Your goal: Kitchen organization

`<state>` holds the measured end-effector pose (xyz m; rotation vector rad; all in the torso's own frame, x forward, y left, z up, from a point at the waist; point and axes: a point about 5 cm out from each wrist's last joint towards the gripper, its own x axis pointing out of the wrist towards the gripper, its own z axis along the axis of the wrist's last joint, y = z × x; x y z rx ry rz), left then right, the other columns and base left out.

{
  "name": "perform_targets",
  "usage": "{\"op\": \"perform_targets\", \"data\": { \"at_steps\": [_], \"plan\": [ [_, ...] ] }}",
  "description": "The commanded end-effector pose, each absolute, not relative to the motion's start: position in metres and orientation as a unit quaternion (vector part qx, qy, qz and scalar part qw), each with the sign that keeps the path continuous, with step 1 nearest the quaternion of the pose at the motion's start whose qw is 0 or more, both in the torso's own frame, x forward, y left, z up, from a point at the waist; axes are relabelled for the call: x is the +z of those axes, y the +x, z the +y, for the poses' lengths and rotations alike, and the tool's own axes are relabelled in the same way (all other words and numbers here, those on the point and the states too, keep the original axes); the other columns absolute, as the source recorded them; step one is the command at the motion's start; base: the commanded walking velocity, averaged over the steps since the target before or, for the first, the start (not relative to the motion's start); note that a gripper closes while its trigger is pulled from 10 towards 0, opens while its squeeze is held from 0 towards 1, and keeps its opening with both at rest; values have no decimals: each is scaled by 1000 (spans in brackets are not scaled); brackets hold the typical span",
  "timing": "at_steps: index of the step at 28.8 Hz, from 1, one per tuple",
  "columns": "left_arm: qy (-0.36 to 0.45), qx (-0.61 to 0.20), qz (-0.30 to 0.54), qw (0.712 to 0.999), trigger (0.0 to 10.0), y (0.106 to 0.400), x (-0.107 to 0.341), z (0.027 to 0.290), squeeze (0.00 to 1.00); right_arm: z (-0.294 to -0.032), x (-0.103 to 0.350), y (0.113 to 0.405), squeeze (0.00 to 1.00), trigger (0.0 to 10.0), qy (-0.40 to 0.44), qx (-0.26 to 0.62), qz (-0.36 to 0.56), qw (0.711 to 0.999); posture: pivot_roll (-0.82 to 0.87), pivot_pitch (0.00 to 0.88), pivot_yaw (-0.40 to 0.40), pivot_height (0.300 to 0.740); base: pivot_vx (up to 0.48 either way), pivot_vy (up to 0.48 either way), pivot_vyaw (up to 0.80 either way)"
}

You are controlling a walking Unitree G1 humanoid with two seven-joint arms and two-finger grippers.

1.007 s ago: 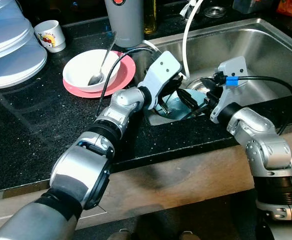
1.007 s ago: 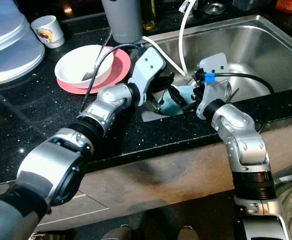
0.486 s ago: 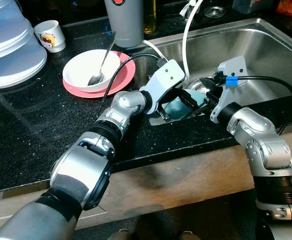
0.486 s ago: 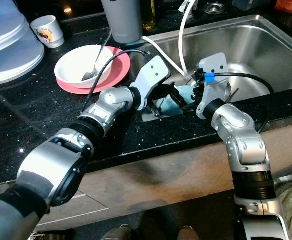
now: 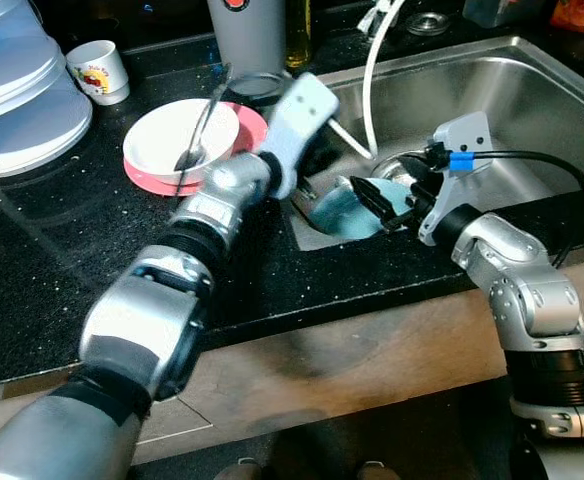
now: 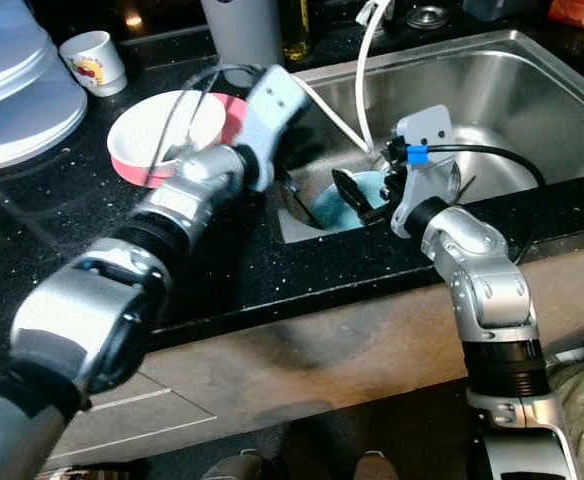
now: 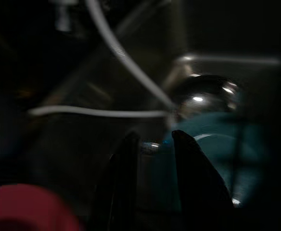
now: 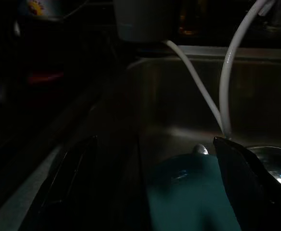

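printed mug (image 5: 99, 70) beside stacked plastic tubs (image 5: 17, 85)

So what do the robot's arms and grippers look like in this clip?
Both arms are silver segmented metal with black joint rings. Each wrist carries a pale grey angular bracket with a black cable looping off it; the right one bears a blue tag. The left gripper and right gripper each have two long black fingers.

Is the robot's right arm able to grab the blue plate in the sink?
Probably yes. The right gripper hangs open right at the blue plate in the sink, with nothing between them.
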<state>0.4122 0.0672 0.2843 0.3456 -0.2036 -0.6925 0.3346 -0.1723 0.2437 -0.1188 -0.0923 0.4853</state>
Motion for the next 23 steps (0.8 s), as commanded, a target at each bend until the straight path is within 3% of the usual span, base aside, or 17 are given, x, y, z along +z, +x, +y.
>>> {"op": "perform_targets", "data": {
  "at_steps": [1,6,9,11,12,14,18,20,22,23],
  "plan": [
    [172,-305,-105,931,10000,415,292,85,0,-168,241,336,0,10000,-57,246,-44,967,27,148,84,740,0,0,0],
    [130,-211,-129,960,10000,417,327,136,0,-158,240,338,0,10000,-54,260,-45,963,36,146,57,740,0,0,0],
    [122,-195,-130,964,10000,417,332,144,0,-157,239,339,0,10000,-55,262,-45,962,36,145,54,740,0,0,0],
    [129,-140,-103,976,10000,417,343,171,0,-154,240,341,0,10000,-55,268,-46,961,38,144,41,740,0,0,0],
    [129,-140,-103,976,10000,417,343,171,0,-154,240,341,0,10000,-55,268,-46,961,38,144,41,740,0,0,0],
    [131,-93,-71,984,10000,412,352,204,0,-152,242,344,0,10000,-56,273,-47,959,45,143,29,740,0,0,0],
    [112,-87,-51,989,10000,411,350,213,0,-151,242,345,0,10000,-56,275,-47,959,48,142,26,740,0,0,0],
    [93,-89,-1,992,10000,410,338,221,114,-151,242,346,0,10000,-56,277,-48,958,50,142,23,740,0,0,0],
    [75,-99,30,992,10000,410,330,220,1000,-150,242,347,0,10000,-56,278,-48,958,50,142,23,740,0,0,0],
    [69,-105,39,991,10000,410,326,217,1000,-150,242,347,0,10000,-56,278,-48,958,50,142,23,740,0,0,0]
  ]
}}
